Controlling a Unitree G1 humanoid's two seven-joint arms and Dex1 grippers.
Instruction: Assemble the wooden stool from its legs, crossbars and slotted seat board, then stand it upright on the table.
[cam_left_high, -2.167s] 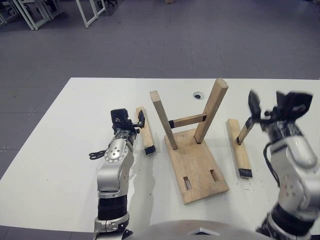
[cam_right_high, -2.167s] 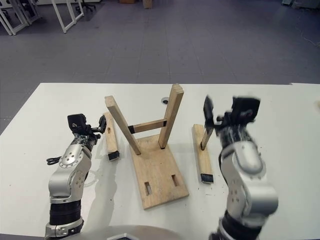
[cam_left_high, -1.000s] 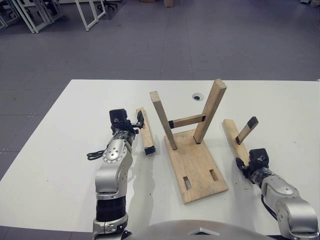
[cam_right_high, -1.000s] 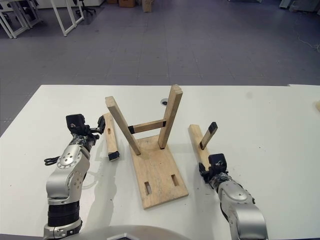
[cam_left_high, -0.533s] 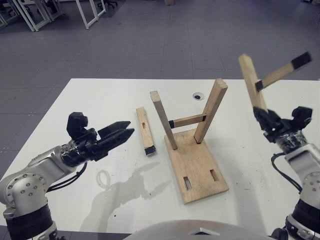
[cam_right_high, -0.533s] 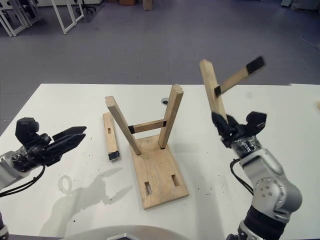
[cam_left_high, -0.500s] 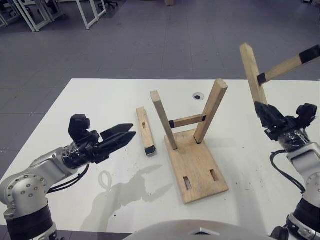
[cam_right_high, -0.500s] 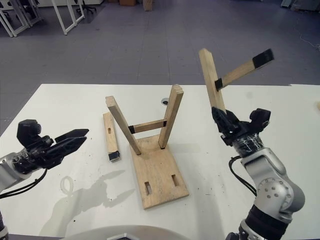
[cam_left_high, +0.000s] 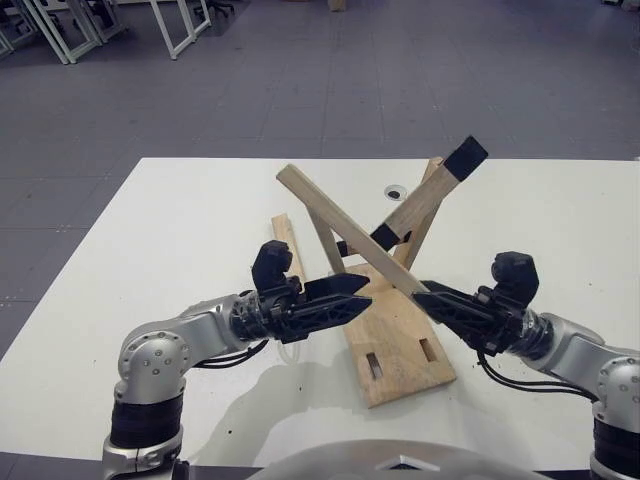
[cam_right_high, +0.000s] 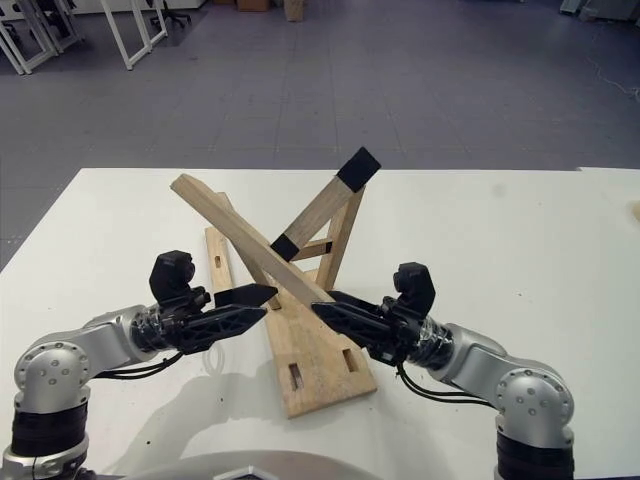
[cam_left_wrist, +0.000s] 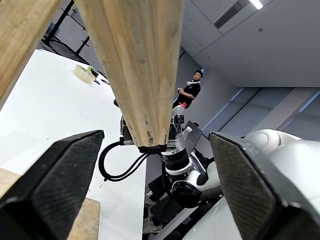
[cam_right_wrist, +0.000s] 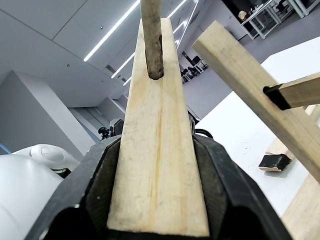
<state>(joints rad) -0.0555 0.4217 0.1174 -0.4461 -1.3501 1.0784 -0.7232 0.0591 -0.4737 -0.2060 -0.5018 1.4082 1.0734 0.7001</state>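
The slotted seat board (cam_left_high: 400, 352) lies flat on the white table (cam_left_high: 150, 230). Two legs (cam_right_high: 340, 245) joined by a crossbar stand in its far slots. My right gripper (cam_left_high: 420, 292) is shut on the lower end of a third leg (cam_left_high: 330, 215), which slants up and to the left over the board. Its own crossbar (cam_left_high: 425, 195) sticks up to the right and ends in a black tip. My left gripper (cam_left_high: 366, 287) is open beside that clamped end, its fingertips just short of the leg (cam_left_wrist: 135, 65). A loose fourth leg (cam_left_high: 283, 235) lies on the table left of the board.
A round cable hole (cam_left_high: 397, 188) sits in the table behind the stool parts. A roll of tape (cam_left_wrist: 82, 72) lies near the table's far right edge. Bare table stretches left and right of the board; the front edge is close below both grippers.
The right gripper has swung inward and tipped its leg from upright to slanting left over the board. The left gripper has moved right, toward that leg's held end.
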